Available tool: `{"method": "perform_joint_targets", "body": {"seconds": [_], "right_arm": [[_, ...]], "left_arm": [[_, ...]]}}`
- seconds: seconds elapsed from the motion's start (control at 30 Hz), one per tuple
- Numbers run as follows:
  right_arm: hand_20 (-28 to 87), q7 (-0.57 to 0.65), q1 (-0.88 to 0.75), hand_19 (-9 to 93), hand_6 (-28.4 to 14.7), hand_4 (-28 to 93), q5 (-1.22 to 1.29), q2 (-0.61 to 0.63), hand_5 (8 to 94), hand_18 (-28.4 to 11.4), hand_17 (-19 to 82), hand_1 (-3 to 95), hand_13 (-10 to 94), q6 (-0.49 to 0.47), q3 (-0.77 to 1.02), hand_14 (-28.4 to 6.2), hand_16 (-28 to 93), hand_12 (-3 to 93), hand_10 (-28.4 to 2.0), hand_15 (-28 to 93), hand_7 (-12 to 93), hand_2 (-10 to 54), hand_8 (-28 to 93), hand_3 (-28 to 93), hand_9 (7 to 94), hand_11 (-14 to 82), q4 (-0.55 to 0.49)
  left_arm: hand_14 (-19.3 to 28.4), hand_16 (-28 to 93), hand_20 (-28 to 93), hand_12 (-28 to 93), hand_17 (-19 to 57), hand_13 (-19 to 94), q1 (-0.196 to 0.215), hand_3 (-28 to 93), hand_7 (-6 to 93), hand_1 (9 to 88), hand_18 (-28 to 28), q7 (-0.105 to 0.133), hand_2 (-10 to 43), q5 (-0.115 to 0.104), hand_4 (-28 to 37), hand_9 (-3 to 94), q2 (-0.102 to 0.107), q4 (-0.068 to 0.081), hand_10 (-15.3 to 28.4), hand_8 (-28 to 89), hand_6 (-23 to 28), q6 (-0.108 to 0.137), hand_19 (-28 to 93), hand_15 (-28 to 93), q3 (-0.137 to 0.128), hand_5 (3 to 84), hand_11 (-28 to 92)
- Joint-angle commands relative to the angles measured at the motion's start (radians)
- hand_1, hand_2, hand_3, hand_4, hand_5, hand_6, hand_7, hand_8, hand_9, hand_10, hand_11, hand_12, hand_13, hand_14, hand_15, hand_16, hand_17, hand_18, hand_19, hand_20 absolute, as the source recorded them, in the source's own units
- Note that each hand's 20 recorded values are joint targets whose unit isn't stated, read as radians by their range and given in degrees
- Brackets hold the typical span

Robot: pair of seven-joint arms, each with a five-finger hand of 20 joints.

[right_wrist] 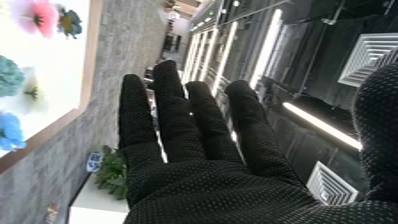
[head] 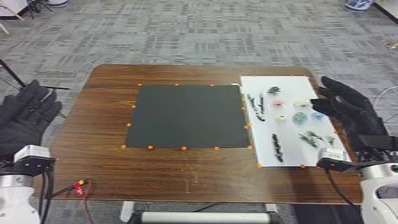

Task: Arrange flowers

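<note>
Head view: the right hand (head: 354, 117) is at the right side of the tabletop (head: 191, 175), with the flowers lying inward of it, to its left, on a white sheet (head: 302, 85). That sideways relation decides the coming move. The right hand is clearly the nearer one; the left hand (head: 27, 120) is at the far side, beyond the black panel (head: 187, 116). Both are released, their fingers extended and nothing held.

The blue flower (head: 317, 115) lies closest to the right hand, just beside its little-finger side. The teal flower (head: 299, 117) comes next inward, and the pink flower (head: 277, 103) is farther in. The right wrist view also has the blue flower and the pink flower on the sheet, apart from the straight fingers.

The long dark stem (head: 276, 146) and the dark stem pair (head: 261, 106) run mostly front to back, close to the line of the right forearm. The panel, likely where the arrangement goes, is left of the sheet. The next move therefore probably calls for travel leftward and down, with the thumb and fingers closing across a stem's narrow width. Coming in low from the right could brush the blue flower before an inner piece is reached.
</note>
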Motion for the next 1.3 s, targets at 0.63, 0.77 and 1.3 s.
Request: {"method": "perform_joint_targets", "body": {"seconds": [0.63, 0.77, 1.3], "right_arm": [[15, 0.230, 0.011, 36, -7.9, -25, -0.233, 0.028, 36.2, -19.6, 13, 20.3, 35, 0.151, -0.030, -15.6, 24, 19.2, -17.6, 21, 14, -5.7, -8, 74, 38.0, 9.0, -0.052], [14, 0.350, 0.016, 38, -8.4, -25, -0.382, 0.042, 38.0, -19.6, 13, 22.7, 32, 0.166, -0.032, -15.9, 23, 19.7, -18.4, 23, 15, -8.4, -8, 74, 37.9, 10.7, -0.072], [26, 0.939, 0.372, 67, -11.4, -28, -1.118, 0.259, 43.0, -24.6, 17, 24.9, 36, -0.086, -0.494, -23.1, 44, 64.3, -23.6, 74, 48, -9.5, -18, 65, 36.8, 63.5, -0.041]], "left_arm": [[15.1, -2, 9, 9, -5.7, 22, 0.017, 70, 5.1, 30.1, 14.9, -0.001, 9.4, -0.006, -28.2, 29.8, -0.001, -0.007, 15.5, -6, 9.8, 0.007, 32, 18, -0.002, 39.8, 15], [15.2, -2, 9, 9, -5.8, 22, 0.024, 70, 5.2, 30.1, 15.0, 0.006, 9.4, -0.026, -28.2, 29.8, -0.004, -0.011, 15.5, -6, 9.9, 0.022, 32, 18, 0.001, 39.8, 15], [16.3, -2, 10, 11, -6.5, 24, 0.047, 71, 7.4, 29.8, 15.8, 0.061, 9.3, -0.081, -28.2, 31.5, 0.008, -0.032, 16.6, -7, 10.7, 0.110, 34, 23, 0.014, 41.5, 18]]}}
